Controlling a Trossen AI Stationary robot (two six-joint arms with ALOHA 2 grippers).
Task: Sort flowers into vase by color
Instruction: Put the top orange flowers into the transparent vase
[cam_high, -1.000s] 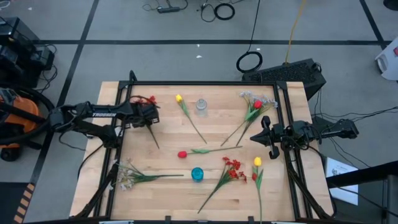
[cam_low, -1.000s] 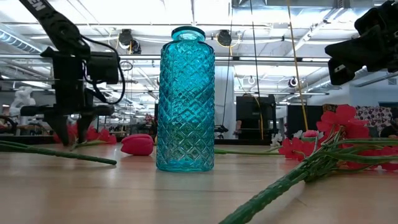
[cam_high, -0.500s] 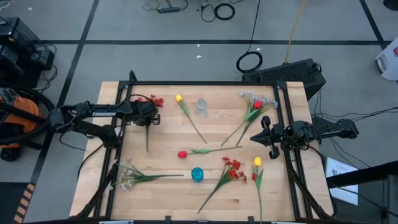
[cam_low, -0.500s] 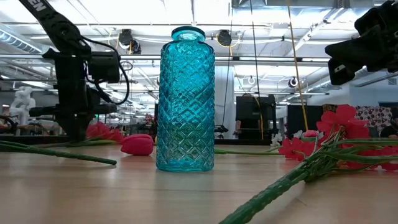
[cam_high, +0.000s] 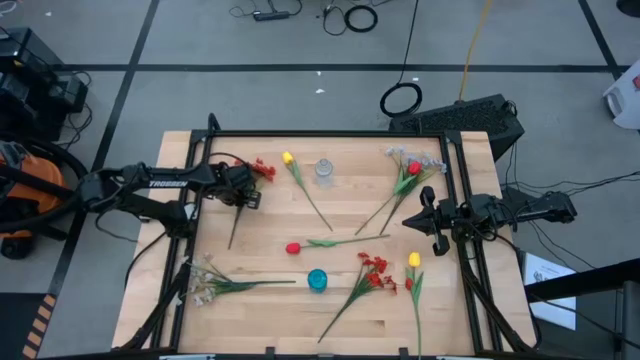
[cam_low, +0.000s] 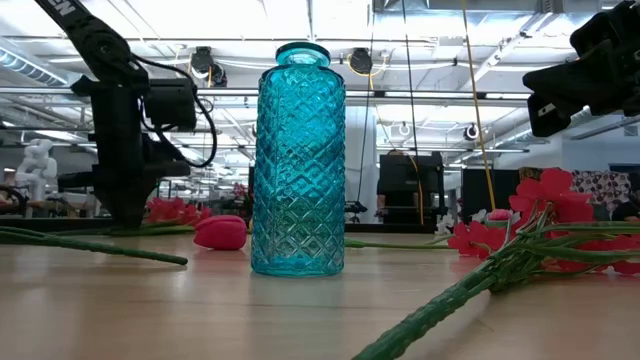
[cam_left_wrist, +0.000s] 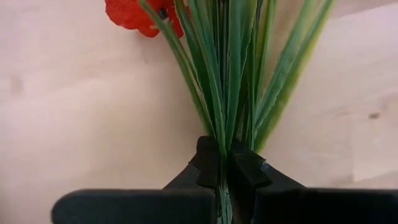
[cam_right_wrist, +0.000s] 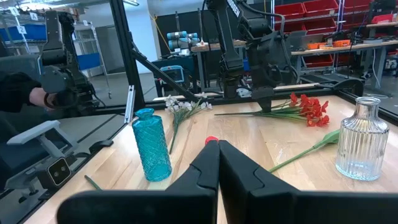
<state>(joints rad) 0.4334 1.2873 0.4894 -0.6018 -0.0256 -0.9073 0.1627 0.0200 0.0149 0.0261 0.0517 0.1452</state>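
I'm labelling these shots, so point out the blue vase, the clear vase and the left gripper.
blue vase (cam_low: 298, 160): low view, middle of its patterned body.
clear vase (cam_right_wrist: 357, 144): right wrist view, ribbed body.
left gripper (cam_left_wrist: 222, 167): left wrist view, between its fingertips, shut on a red flower's (cam_left_wrist: 134, 14) stalk.

- The left hand (cam_high: 243, 192) sits at the counter's (cam_high: 270, 225) back-left, closed on a flower (cam_high: 248, 187) lying there.
- 1 vase (cam_high: 324, 171) stands at the back middle.
- Another vase (cam_high: 317, 280) stands front of middle.
- The right hand (cam_high: 427, 222) waits at the right edge.
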